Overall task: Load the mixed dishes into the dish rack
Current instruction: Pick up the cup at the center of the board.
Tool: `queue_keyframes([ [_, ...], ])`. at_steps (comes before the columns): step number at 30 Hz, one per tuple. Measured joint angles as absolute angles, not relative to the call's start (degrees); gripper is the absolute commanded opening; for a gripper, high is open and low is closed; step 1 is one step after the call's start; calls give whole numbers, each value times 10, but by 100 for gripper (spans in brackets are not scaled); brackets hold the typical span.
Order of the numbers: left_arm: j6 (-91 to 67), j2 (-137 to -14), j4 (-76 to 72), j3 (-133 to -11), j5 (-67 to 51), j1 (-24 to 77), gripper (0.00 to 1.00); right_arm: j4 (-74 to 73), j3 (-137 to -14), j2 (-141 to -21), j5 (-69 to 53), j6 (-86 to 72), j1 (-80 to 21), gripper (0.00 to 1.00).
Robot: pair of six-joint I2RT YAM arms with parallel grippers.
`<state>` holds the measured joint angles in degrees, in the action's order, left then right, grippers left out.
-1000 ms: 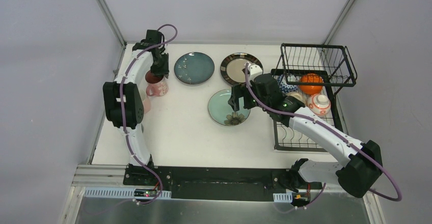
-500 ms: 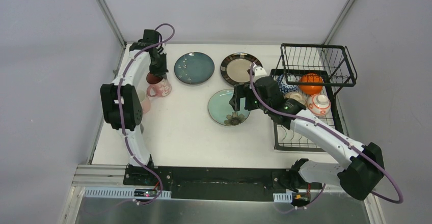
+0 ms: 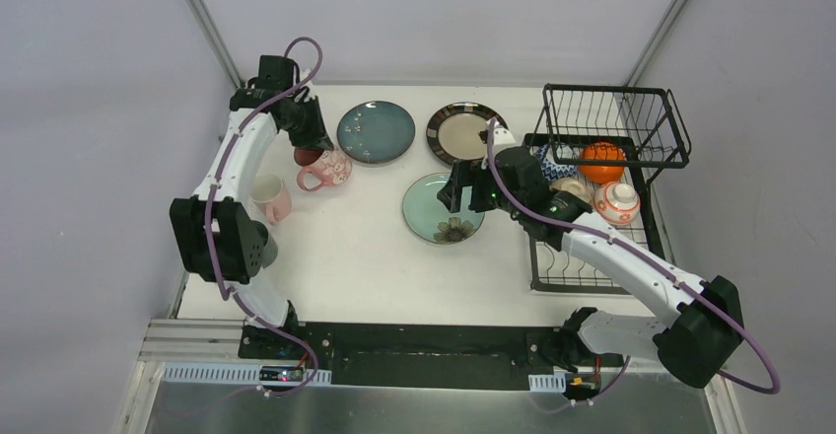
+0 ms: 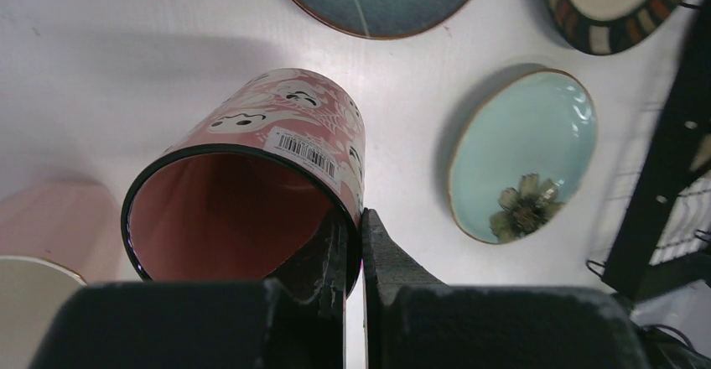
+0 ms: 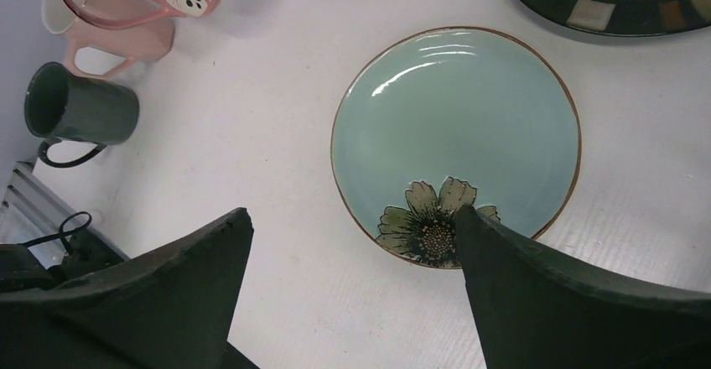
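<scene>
My left gripper is shut on the rim of a pink patterned cup, one finger inside and one outside. The cup hangs tilted, left of the dark teal speckled plate. Over the near edge of the mint green flower plate my right gripper stands open with nothing between its fingers. The dark-rimmed beige plate lies behind that mint plate. At the right, the black wire dish rack holds an orange bowl, a red-patterned bowl and a blue-patterned one.
A plain pink cup stands at the table's left edge beside my left arm. The right wrist view also shows a dark green mug near that edge. The rack's raised basket is at the back right.
My left gripper has shut on the patterned cup's rim, then tipped it and carried it a little to the right. The right arm has hardly moved.
</scene>
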<state>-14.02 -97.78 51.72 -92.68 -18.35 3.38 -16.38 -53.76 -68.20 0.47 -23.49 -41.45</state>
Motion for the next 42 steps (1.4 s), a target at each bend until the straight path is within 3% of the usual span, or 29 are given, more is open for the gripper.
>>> queue_keyframes([
  [8, -235, -865, 439, -828, -291, 34, 0, -98, -531, -690, -42, -278, -415, 87],
  [12, -296, -814, 379, -782, -336, 34, 0, -12, -500, -696, -89, -314, -415, 97],
  [15, -344, -778, 331, -753, -364, 34, 0, 55, -487, -715, -132, -346, -415, 97],
  [31, -630, -669, 24, -632, -469, 34, 0, 335, -488, -837, -225, -502, -425, 92],
  [37, -704, -663, -59, -600, -486, 34, 0, 378, -516, -863, -236, -523, -436, 83],
  [42, -755, -663, -117, -576, -488, 34, 0, 422, -554, -901, -245, -559, -440, 68],
])
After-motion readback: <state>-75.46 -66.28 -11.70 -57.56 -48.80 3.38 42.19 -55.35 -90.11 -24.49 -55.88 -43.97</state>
